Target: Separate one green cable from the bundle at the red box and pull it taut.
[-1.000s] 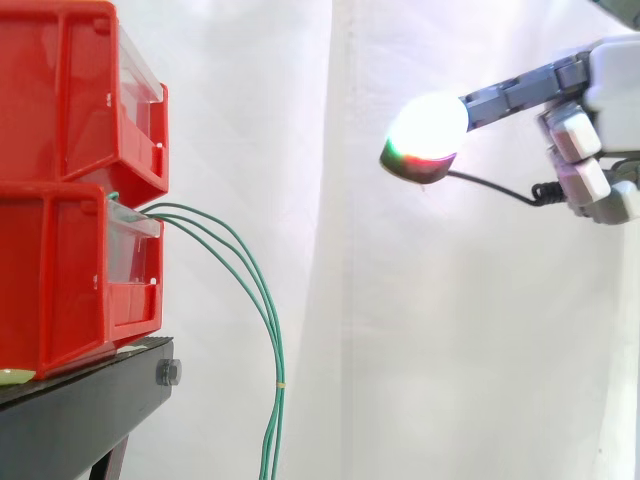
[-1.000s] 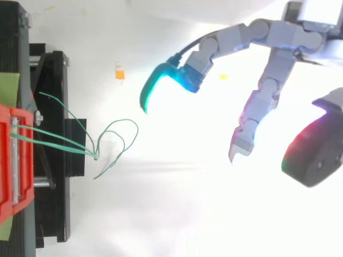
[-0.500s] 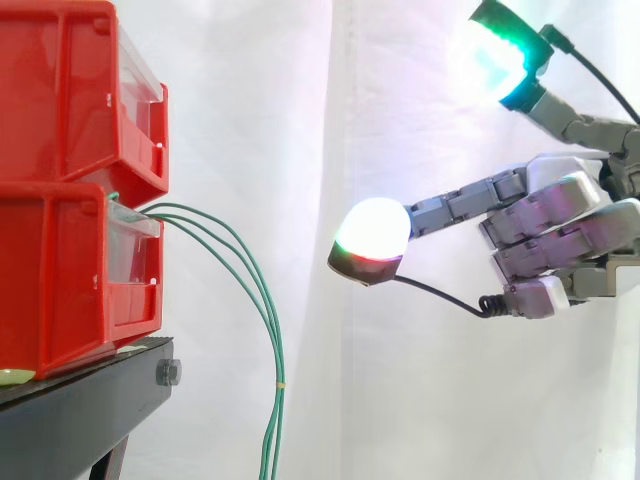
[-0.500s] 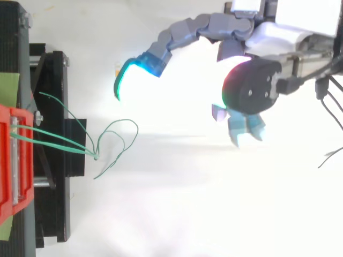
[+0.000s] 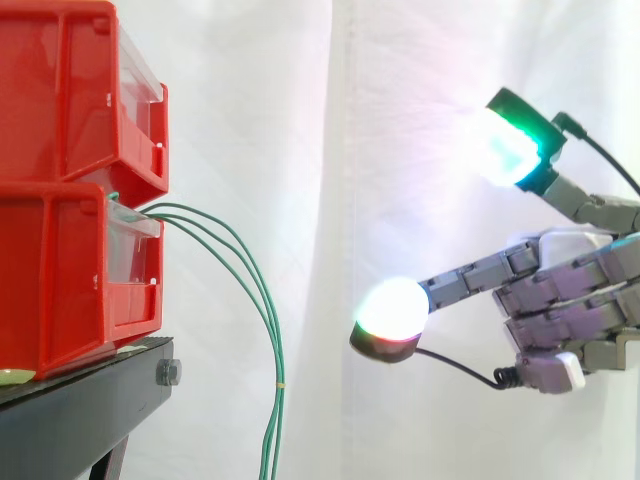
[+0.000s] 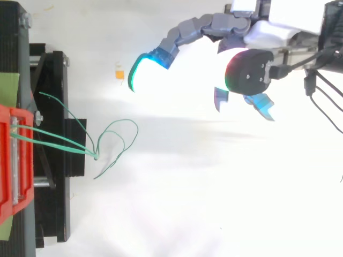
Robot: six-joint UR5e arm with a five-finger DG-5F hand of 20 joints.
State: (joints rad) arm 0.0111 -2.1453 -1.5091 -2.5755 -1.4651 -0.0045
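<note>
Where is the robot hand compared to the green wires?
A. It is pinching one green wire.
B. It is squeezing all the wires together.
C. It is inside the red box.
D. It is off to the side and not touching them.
D: in the side view, the robot hand is off to the right and holds nothing. White curtain shows between it and the green wires, which hang loose from the red box.

A brightly lit white curtain (image 5: 330, 150) hangs in soft vertical folds behind a black stand (image 5: 90, 410) at the left, a bolt (image 5: 168, 373) in its end. From above, the floor (image 6: 187, 214) is white, with a small orange scrap (image 6: 119, 71) lying near the stand.
</note>
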